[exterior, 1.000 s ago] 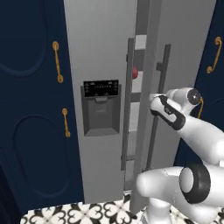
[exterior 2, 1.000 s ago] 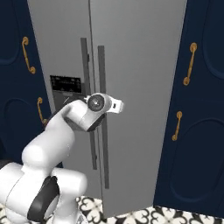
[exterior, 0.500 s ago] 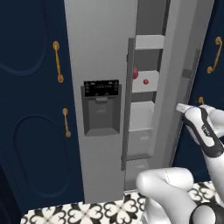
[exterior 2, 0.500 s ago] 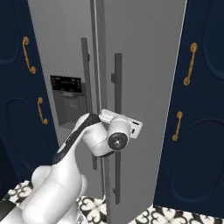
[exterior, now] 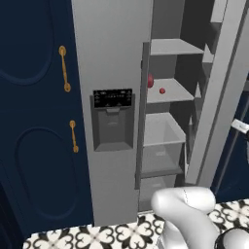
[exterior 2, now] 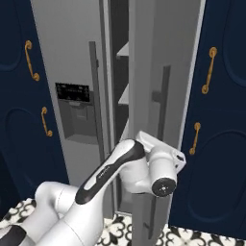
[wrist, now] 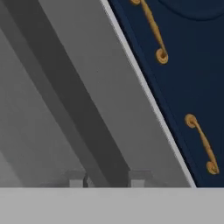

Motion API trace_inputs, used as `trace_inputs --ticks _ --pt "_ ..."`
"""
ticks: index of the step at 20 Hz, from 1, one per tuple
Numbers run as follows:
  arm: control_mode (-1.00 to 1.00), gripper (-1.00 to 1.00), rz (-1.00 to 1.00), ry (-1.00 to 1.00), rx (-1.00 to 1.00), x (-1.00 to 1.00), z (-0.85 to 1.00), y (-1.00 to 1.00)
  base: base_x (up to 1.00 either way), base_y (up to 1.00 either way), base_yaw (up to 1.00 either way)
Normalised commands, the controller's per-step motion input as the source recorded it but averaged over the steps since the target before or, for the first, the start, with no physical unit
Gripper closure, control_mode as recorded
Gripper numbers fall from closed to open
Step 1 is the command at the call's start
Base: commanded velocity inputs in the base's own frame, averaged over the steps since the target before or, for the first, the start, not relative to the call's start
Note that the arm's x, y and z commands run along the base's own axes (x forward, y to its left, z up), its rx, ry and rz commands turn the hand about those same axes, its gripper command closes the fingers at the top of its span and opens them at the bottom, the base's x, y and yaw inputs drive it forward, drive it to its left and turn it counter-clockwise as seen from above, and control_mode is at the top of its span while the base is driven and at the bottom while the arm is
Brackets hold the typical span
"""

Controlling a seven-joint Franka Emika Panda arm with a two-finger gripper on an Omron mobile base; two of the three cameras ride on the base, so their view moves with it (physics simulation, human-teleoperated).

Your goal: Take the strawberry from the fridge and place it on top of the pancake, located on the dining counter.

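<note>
Straddling fridge (exterior: 116, 160) door handle (wrist: 74, 118): end effector (wrist: 107, 178); strawberry (exterior: 162, 91) on shelf (exterior: 168, 92).

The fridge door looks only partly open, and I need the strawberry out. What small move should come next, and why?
Probably keep swinging the right door wider. The gripper straddles the door handle, and the strawberry sits on a middle shelf beside a larger red fruit. The door stands between the arm and that shelf.

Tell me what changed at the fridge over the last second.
The right door has swung wider, pulled by the gripper straddling its long handle, baring the shelves with the strawberry and the larger red fruit. The left door stayed shut; both fruits stayed put.
</note>
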Motion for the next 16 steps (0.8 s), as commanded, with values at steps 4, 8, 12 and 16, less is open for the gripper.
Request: trace_inputs --ticks 4,8,12,16 --pt "-1.0 1.0 0.0 -0.01 0.2 -0.18 -0.17 -1.0 0.0 0.0 0.0" --pt "-1.0 1.0 0.0 -0.55 0.06 -1.0 0.3 -0.31 0.0 0.0 0.0" --pt "-1.0 1.0 0.0 -0.54 0.01 -1.0 0.59 0.46 0.0 0.0 0.0" --pt "-1.0 1.0 -0.01 -0.3 -0.14 -0.86 0.59 1.0 0.0 0.0 0.0"
